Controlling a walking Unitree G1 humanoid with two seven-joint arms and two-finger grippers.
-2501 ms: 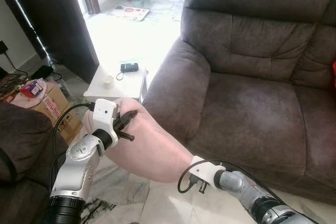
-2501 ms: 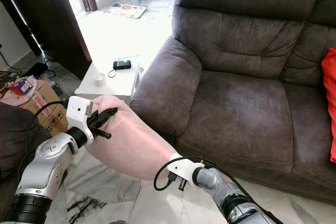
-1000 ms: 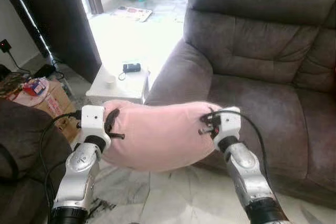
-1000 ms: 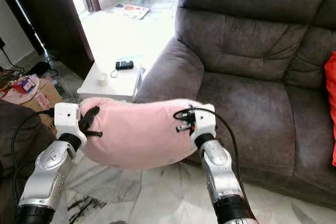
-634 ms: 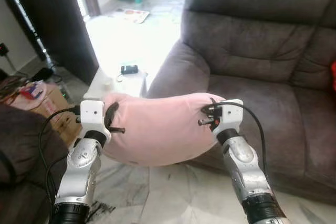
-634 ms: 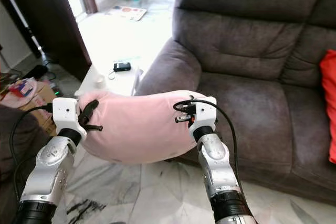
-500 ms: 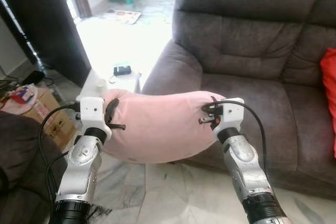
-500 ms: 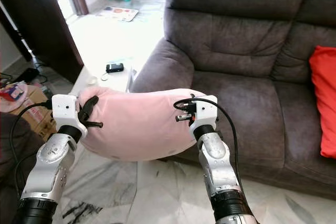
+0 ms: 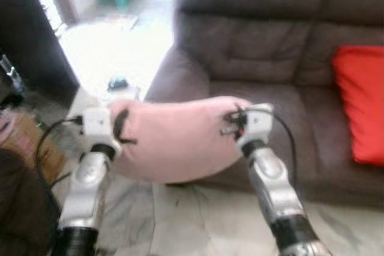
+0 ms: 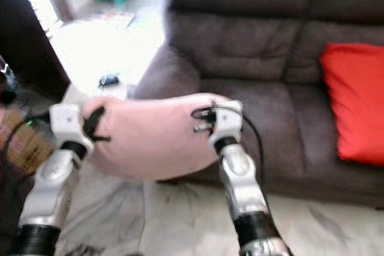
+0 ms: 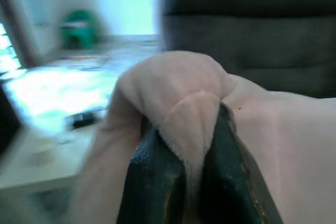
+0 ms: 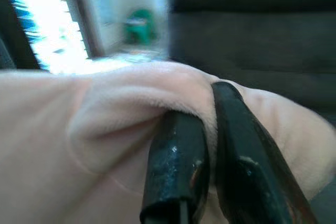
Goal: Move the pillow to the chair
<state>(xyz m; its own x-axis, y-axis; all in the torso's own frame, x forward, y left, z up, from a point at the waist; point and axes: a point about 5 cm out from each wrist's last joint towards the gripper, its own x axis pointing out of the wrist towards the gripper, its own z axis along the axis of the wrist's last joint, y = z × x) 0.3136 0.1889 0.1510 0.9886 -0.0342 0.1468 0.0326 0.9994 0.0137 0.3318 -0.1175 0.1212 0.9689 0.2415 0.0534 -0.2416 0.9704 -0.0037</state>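
held up the pink pillow [image 9: 174, 139] in the air, just in front of the brown sofa [image 9: 258, 46]. pinched one end in the left gripper [image 11: 184, 182], at 9 o'clock. pinched the other end in the right gripper [image 12: 207, 182], at 3 o'clock. looked like the carrying step. next, probably needed a walk toward 12 o'clock, then a lowering onto the seat, beside the red cushion [image 9: 359, 103].

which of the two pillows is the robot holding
The pink pillow, held up in front of the sofa with the left hand and right hand pinching its two ends. The red pillow rests on the sofa seat, untouched.
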